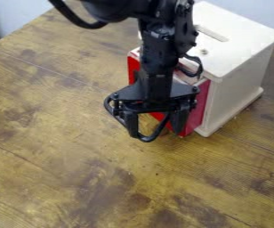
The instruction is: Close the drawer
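From where I stood, the end effector [154, 114] hung low in front of the red drawer [200, 107], its fingers spread wide and, as far as I could tell, gripping nothing. The drawer sat in the front of the white cabinet [236, 73], on the wooden tabletop [56, 134]. That placing seemed meant for a push inward, though the arm hid how far the drawer stuck out. The black loops were part of the gripper.
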Motion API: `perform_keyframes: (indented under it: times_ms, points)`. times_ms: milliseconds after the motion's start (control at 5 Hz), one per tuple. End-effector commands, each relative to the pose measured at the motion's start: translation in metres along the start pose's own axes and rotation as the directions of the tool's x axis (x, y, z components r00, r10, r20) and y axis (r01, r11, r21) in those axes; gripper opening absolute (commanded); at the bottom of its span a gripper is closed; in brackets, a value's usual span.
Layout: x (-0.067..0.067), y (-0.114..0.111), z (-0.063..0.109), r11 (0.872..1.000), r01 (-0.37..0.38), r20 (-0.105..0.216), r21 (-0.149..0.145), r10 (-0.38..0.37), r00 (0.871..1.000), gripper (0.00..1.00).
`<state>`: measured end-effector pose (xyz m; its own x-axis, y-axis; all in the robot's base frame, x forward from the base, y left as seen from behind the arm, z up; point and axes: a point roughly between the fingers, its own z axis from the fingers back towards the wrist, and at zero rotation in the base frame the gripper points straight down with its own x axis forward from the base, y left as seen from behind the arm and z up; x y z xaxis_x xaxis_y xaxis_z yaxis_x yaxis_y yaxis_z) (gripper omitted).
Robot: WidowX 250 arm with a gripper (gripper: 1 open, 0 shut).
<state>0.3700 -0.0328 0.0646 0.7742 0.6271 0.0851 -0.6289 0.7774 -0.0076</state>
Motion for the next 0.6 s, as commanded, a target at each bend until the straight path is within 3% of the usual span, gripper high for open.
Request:
perform_keyframes:
  times_ms: [0, 200, 400]
  points:
    - [0.046, 0.059, -0.026, 0.981, -0.194, 0.019, 0.018, 0.193, 0.981, 1.00]
    - [0.041, 0.065, -0.026, 0.973, -0.229, 0.035, 0.019, 0.228, 0.973, 1.00]
    - [0.035, 0.070, -0.025, 0.965, -0.258, 0.048, 0.057, 0.255, 0.966, 1.00]
